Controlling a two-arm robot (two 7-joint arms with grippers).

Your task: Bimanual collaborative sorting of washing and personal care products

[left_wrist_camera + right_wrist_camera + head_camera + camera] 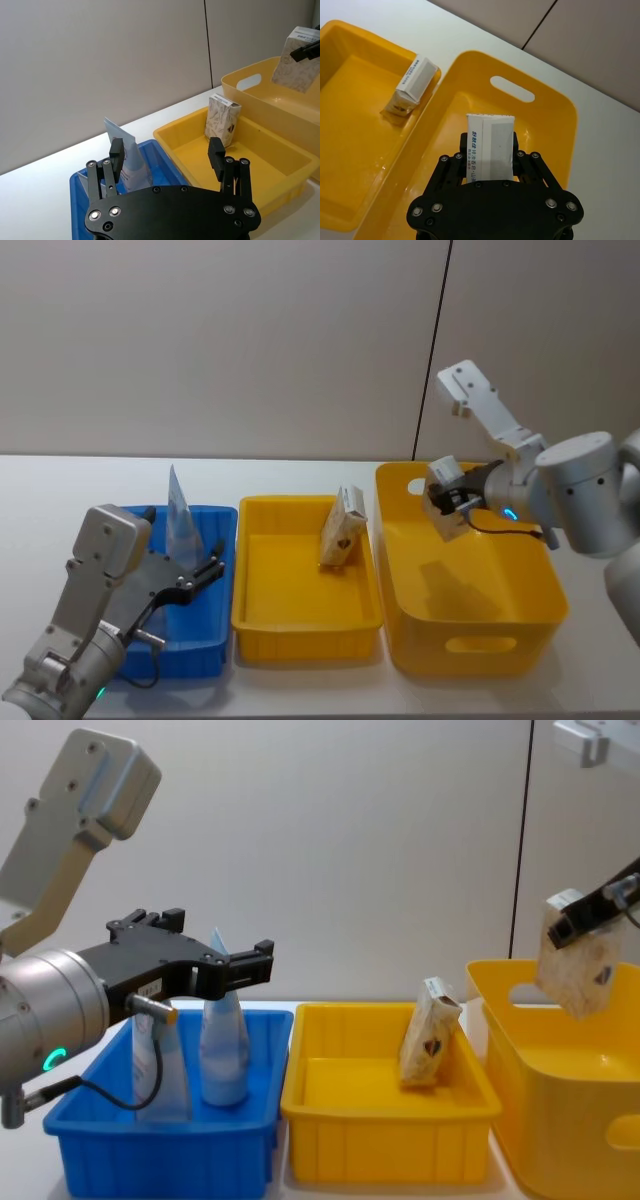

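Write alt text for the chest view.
The right gripper holds a cream carton above the large yellow bin at right. The open left gripper is by the tops of two squeeze tubes standing in the blue bin at left. A second carton leans in the middle yellow bin.

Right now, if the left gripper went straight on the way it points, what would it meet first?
Probably the upright squeeze tube in the blue bin; it stands just ahead of the open left gripper, close to one finger. Depth is unclear.
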